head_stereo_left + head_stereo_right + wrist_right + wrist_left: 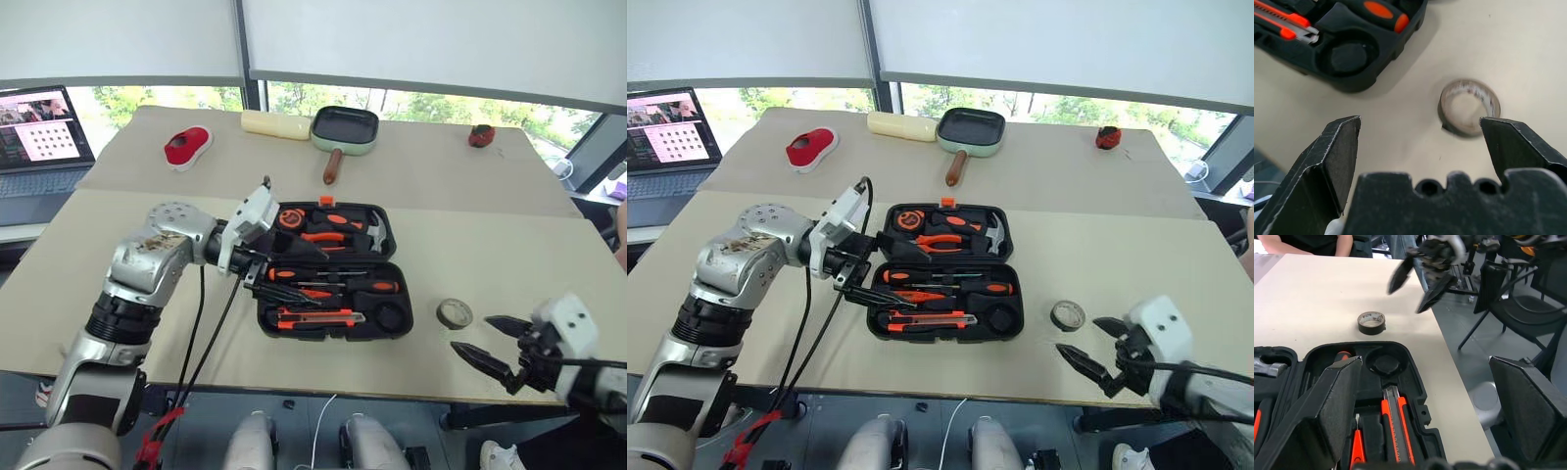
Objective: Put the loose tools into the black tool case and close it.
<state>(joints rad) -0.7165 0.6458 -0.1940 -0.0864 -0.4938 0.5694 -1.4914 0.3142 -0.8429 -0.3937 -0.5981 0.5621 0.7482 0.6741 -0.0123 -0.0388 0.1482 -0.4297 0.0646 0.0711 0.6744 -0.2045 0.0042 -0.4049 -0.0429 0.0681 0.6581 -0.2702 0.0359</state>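
Observation:
The black tool case (270, 319) lies open in the middle of the table. Its near half holds two screwdrivers (338, 286), a slim orange tester pen (315, 293) and the utility knife (318, 317), beside an empty round slot (392, 315). The tape roll (454, 313) lies loose on the table right of the case. My left gripper (266, 284) hovers open over the case's left end, holding nothing. Near the table's front right edge my right gripper (475, 335) is open, pointing at the tape roll (1468, 106) from just short of it.
Pliers, a hammer and a tape measure sit in the case's far half (333, 227). A green frying pan (345, 130), a cream block (276, 124) and a red object (186, 147) stand at the back. A laptop (39, 137) is far left. A person (1303, 242) sits at the table's right side.

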